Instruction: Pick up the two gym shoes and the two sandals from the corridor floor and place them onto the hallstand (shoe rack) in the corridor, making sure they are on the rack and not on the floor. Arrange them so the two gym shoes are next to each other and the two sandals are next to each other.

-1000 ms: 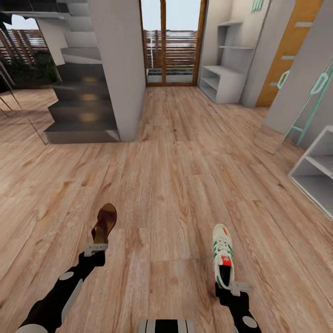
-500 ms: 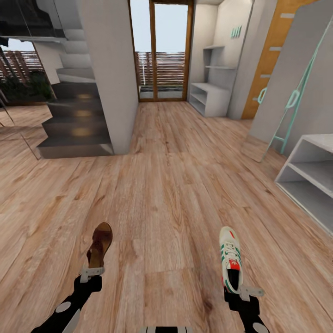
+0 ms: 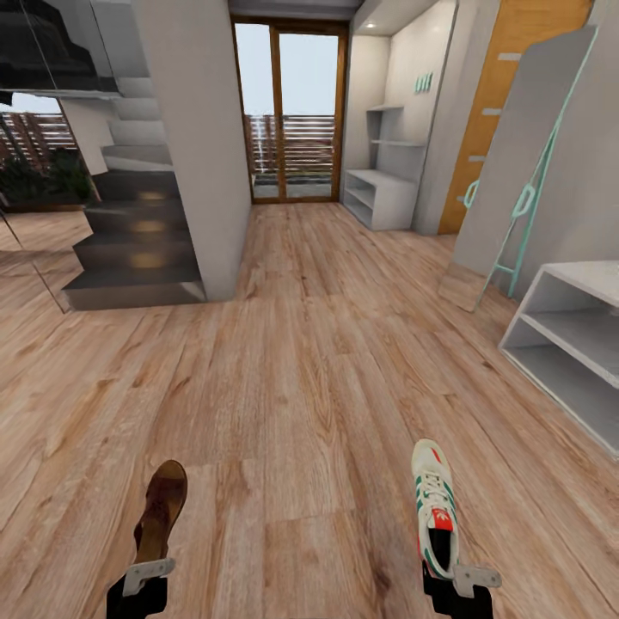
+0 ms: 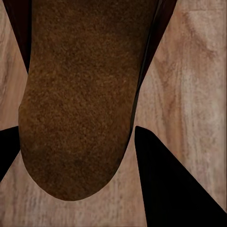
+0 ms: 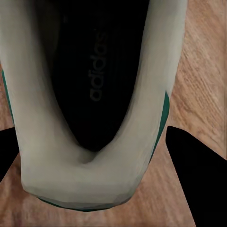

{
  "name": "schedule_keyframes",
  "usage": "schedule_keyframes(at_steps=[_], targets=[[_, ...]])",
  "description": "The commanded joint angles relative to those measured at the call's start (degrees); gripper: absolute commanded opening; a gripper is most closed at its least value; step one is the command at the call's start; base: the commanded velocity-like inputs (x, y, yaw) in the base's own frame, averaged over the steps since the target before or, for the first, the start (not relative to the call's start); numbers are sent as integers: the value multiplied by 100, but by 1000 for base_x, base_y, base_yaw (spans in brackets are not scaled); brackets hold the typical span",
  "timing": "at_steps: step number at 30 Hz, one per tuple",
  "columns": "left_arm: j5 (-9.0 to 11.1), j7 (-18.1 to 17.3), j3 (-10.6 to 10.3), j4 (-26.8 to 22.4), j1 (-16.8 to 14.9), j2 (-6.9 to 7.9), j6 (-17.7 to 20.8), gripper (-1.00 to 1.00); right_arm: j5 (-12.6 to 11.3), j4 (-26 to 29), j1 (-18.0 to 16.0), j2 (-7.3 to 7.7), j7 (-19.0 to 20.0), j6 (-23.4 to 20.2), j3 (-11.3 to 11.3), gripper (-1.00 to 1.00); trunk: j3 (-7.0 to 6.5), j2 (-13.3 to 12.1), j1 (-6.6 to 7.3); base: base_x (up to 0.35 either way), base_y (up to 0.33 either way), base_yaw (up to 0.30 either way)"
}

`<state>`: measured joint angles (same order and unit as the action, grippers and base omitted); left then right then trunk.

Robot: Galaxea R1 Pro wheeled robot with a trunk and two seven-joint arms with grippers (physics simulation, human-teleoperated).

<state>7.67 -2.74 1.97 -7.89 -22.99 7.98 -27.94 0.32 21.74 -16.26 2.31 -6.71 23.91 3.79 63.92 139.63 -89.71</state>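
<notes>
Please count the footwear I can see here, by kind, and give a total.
Gym shoe, white with green stripes, at the right hand: 1
Sandal, brown, at the left hand: 1
Total: 2

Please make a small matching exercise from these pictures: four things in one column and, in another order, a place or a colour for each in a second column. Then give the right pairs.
Things:
1. sandal
2. gym shoe
3. staircase
4. hallstand

Places or colours:
A. pale grey, open shelves, at the right edge of the head view
B. dark grey steps, far left
C. brown, held at the left hand
D. white with green stripes, held at the right hand

Pairs: 1-C, 2-D, 3-B, 4-A
</notes>
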Motion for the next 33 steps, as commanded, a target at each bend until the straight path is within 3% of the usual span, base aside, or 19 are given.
schedule_keyframes(at_steps=[1,9,16,25,33], targets=[[9,-19,16,6,0,-3,-15,-100,3,-7,-1,-2,-5,18,10,-100,-15,-40,24,0,0,-5],[14,-16,12,-23,76,-34,-39,-100,1,-11,-2,-24,-7,18,8,-100,-159,-361,199,0,0,-1],[7,-16,8,-5,92,-50,-387,-100,-5,-12,-2,-29,-13,25,9,-100,-285,-642,353,0,0,138],[-33,-24,-2,5,99,-66,-438,-100,-14,-3,-6,-21,-14,26,16,-100,-304,-642,353,6,0,182],[3,-16,-4,8,102,-69,-440,-100,-6,-40,-3,-9,-14,26,16,-100,-307,-642,353,242,0,15]])
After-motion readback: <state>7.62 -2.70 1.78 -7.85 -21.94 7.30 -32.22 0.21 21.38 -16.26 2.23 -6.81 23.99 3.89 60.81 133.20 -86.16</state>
